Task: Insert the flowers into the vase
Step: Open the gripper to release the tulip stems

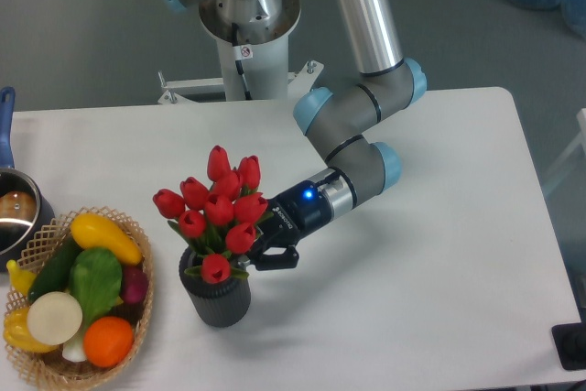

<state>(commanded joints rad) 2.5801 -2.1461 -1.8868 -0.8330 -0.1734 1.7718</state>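
The gripper sits well above the table, w/ the arm going up and back behind it. A blue light glows on its wrist. The flowers are right in front of the gripper tip, touching it or very close. Red buds and green leaves hide most of the fingers, so can't tell how far open it is, or if it has hold of the stems. One dark finger shows, poking out just beside the bunch. The vase stands right below the gripper tip, a bit in front. The stems go down into its round mouth and the buds stick up above the rim, leaning a little. Farther out in front of the gripper is a basket w/ toy veg, close beside the vase. A pot is past that at the table edge.
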